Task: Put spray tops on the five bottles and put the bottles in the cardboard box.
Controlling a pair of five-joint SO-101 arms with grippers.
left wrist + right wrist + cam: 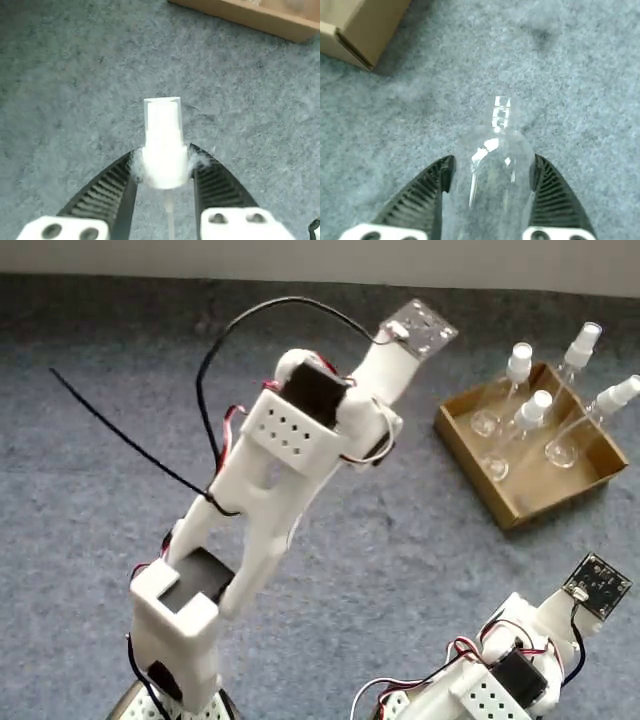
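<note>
While your left gripper [163, 155] is clamped on the spray top [162, 125] and the right gripper [492, 161] grasps the open bottle [492, 200], line the tube [169, 215] squarely over the neck before lowering, then press and twist gently. Four capped bottles [520, 415] already stand in the box [470, 470].
</note>
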